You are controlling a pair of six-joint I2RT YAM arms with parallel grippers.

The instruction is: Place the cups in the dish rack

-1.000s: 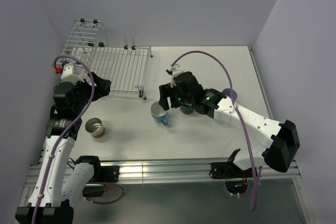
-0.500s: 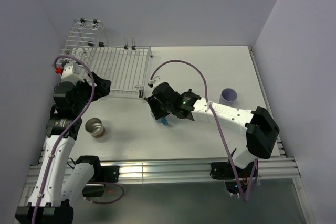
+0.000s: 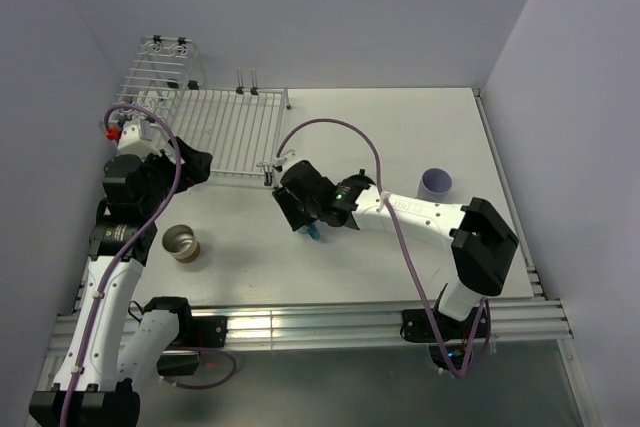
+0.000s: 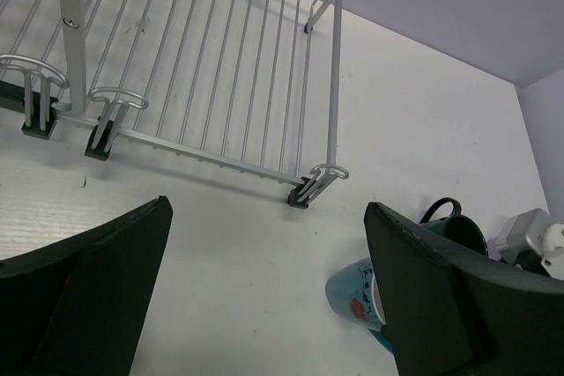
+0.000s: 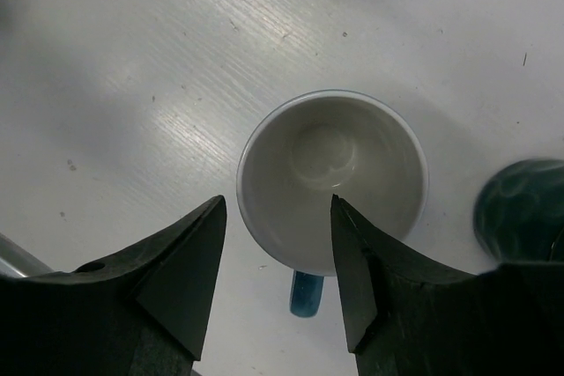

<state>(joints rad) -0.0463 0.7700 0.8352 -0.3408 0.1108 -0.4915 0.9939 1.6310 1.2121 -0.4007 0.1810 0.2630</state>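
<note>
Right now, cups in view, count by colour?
Light-blue mug: 1
Teal mug: 1
Lavender tumbler: 1
Tan cup: 1
Total: 4 cups in view
</note>
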